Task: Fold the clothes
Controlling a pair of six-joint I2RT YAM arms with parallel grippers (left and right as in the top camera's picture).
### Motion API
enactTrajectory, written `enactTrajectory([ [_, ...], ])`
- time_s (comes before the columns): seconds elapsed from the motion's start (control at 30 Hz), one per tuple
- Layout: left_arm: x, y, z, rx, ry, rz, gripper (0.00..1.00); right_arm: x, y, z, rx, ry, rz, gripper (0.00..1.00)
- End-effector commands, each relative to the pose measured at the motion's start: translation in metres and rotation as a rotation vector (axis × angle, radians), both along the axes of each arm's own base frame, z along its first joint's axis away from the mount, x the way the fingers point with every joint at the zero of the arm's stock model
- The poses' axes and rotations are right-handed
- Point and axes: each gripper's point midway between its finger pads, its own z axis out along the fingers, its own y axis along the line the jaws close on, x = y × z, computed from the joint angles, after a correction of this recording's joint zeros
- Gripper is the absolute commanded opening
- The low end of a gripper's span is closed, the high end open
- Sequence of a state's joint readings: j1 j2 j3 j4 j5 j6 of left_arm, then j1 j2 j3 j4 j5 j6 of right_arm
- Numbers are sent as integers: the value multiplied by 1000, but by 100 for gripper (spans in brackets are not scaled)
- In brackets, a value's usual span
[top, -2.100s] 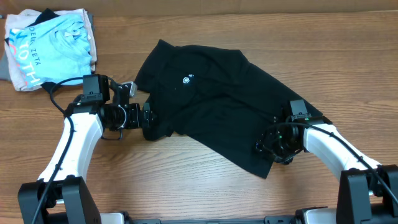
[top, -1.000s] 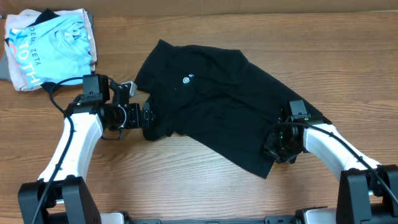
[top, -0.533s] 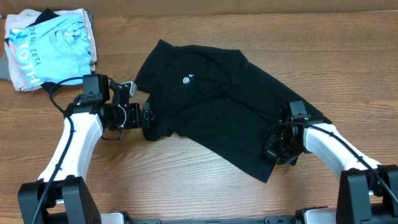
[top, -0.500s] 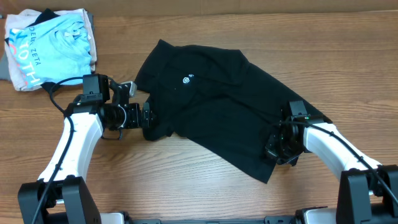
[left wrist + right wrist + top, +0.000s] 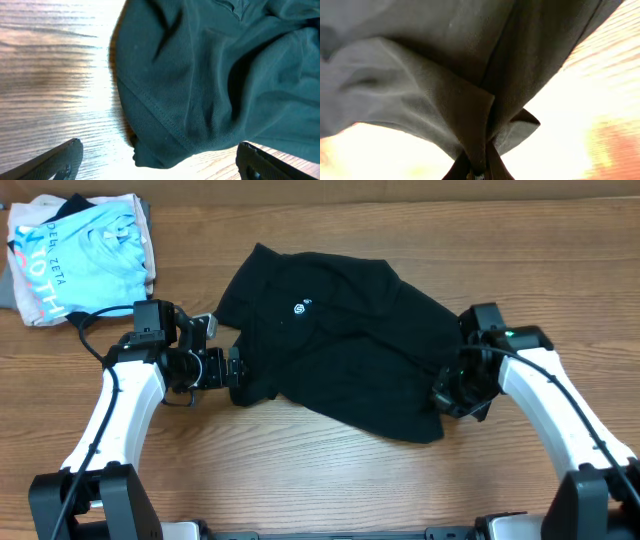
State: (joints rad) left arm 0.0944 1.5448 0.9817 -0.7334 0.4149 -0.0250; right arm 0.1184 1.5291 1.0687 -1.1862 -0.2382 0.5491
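Two grippers here, but the right one matters rn. My right gripper (image 5: pixel 452 395) is clamped shut on a pinch of the black T-shirt (image 5: pixel 340 350) at the shirt's right-hand end. The wrist view shows fabric bunched into the jaws and hanging in a fold. My left gripper (image 5: pixel 232 370) is spread wide w/ nothing held, and the tip of the left sleeve (image 5: pixel 160 125) lies btwn its fingers. Can't tell if they touch the cloth.

The shirt sits mid-counter, its long axis slanting from the far-left part down twd the near-right, w/ the white logo (image 5: pixel 300 308) facing up near the far-left end. From my right gripper the bulk of the cloth lies left and twd the far edge, so I reckon the held end should carry that way, over the body.

Room: bare counter (image 5: pixel 300 470) runs along the near edge, and there's free space at the far edge too. The light blue shirt (image 5: pixel 80 255) fills the far-left corner, well apart from the black one. My left arm is nearer the sleeve and prob best placed to take that side.
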Motion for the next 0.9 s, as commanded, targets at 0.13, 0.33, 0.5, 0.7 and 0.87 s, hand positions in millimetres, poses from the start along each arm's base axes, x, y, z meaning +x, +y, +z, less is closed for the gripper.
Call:
enactTrajectory([
  [0.13, 5, 5, 4, -8, 12, 61, 100, 15, -45, 101, -180, -278, -64, 4],
  [0.33, 5, 2, 5, -43, 44, 131, 100, 7, -89, 172, -284, -445, -185, 4],
  [0.5, 6, -5, 8, -80, 38, 117, 100, 1, -104, 194, -301, -503, -237, 5],
  [0.7, 4, -21, 13, -153, 50, 102, 100, 2, -103, 192, -289, -489, -236, 5],
  [0.87, -5, -46, 5, -161, 112, 65, 100, 3, -102, 190, -285, -483, -235, 6],
])
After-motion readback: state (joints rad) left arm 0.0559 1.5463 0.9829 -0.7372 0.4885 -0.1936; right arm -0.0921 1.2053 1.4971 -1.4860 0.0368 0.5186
